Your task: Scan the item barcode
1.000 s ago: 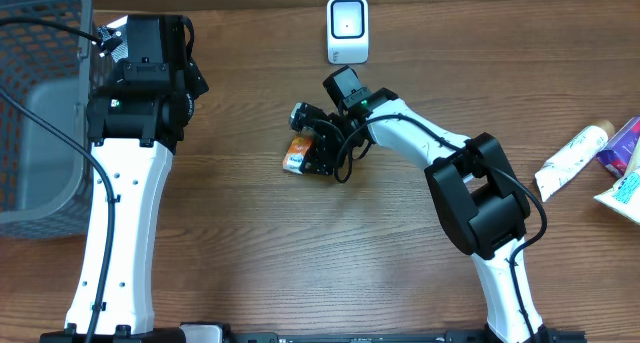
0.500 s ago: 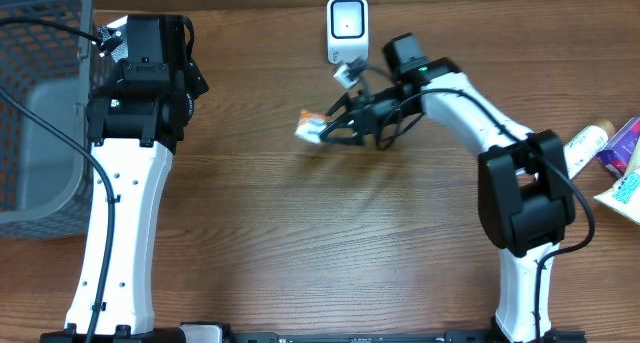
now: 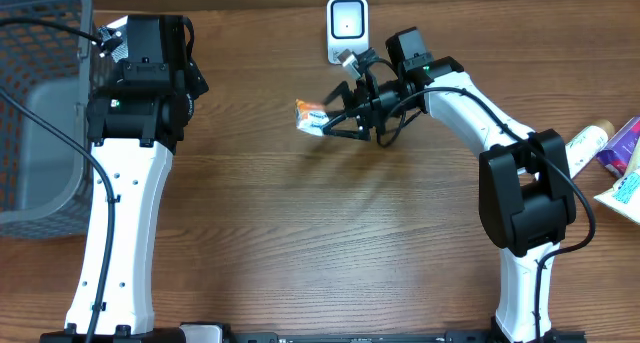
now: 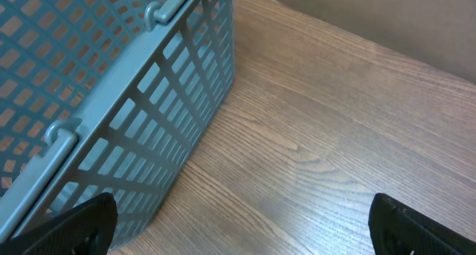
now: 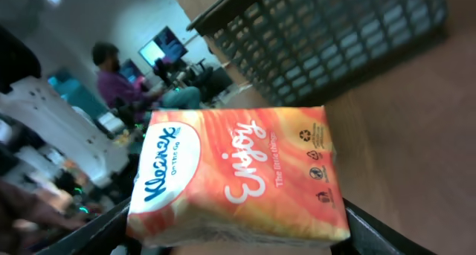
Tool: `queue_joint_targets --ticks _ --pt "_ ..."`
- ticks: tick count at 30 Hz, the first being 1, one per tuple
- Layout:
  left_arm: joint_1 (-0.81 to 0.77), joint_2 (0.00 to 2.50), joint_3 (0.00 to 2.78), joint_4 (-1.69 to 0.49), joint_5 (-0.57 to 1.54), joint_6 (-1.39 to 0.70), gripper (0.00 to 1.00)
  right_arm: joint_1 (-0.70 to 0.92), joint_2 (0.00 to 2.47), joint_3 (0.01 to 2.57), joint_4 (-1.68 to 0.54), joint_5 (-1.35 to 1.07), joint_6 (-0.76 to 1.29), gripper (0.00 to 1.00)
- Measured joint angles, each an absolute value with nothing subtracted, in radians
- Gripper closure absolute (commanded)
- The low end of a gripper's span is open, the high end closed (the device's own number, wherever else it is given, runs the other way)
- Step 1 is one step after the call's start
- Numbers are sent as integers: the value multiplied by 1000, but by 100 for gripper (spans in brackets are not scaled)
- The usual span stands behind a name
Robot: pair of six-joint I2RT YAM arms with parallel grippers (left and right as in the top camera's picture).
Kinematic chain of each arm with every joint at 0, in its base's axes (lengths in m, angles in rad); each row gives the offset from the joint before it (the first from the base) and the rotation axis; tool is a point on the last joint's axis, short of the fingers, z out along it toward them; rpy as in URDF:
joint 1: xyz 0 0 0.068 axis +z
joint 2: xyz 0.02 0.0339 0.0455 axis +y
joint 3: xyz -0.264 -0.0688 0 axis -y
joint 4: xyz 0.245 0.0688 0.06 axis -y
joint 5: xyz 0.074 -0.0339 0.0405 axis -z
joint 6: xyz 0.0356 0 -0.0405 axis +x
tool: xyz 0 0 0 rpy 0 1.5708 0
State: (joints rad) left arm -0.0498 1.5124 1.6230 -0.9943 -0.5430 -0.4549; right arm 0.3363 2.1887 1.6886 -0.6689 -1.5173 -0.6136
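An orange Kleenex tissue pack [image 3: 311, 118] hangs above the wood table, held by my right gripper [image 3: 330, 117], which is shut on it just below and left of the white scanner [image 3: 347, 29]. The right wrist view shows the pack [image 5: 238, 173] filling the space between the two black fingers [image 5: 85, 233], with its printed orange face toward the camera. No barcode shows on that face. My left gripper [image 4: 242, 229] is open and holds nothing. It hovers high over bare wood beside the grey mesh basket [image 4: 111, 99].
The basket [image 3: 40, 103] fills the far left of the table. At the right edge lie a white tube [image 3: 572, 158], a purple pack [image 3: 622, 148] and a light blue packet [image 3: 625, 195]. The left arm [image 3: 125, 183] runs along the left side.
My right gripper lifted the tissue pack off the table centre and carried it up toward the scanner; the pack has turned a lot. The left arm has not moved.
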Motion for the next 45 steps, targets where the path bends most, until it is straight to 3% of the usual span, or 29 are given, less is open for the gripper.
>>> queue_joint_targets --ticks 6,10,15,21,27,31,33,36,40,45 --pt "-50 1512 1623 -994 -543 -455 0 307 2189 1691 -215 -1535 -433 28" --pt "-50 1512 1623 -995 -543 -455 0 298 2189 1692 95 -1537 -271 37" --pt "-50 1512 1623 -994 -543 -455 0 302 2188 1697 551 -1536 81 39" --pt "-50 1512 1623 -994 -543 -455 0 305 2186 1697 682 -1537 329 38" --pt "-50 1512 1623 -995 -543 -455 0 302 2185 1697 474 -1536 419 29" --pt "-50 1512 1623 -994 -543 -455 0 301 2184 1697 90 -1536 410 16" --pt "-50 1512 1623 -995 -543 -455 0 302 2184 1692 -51 -1537 369 0" --pt "-50 1512 1623 -995 -543 -455 0 311 2183 1674 -368 -1507 243 0" --pt "-50 1512 1623 -994 -543 -455 0 373 2183 1649 -739 -1116 96 0" --pt "-50 1512 1623 -994 -543 -455 0 553 2183 1643 -815 -623 25 0"
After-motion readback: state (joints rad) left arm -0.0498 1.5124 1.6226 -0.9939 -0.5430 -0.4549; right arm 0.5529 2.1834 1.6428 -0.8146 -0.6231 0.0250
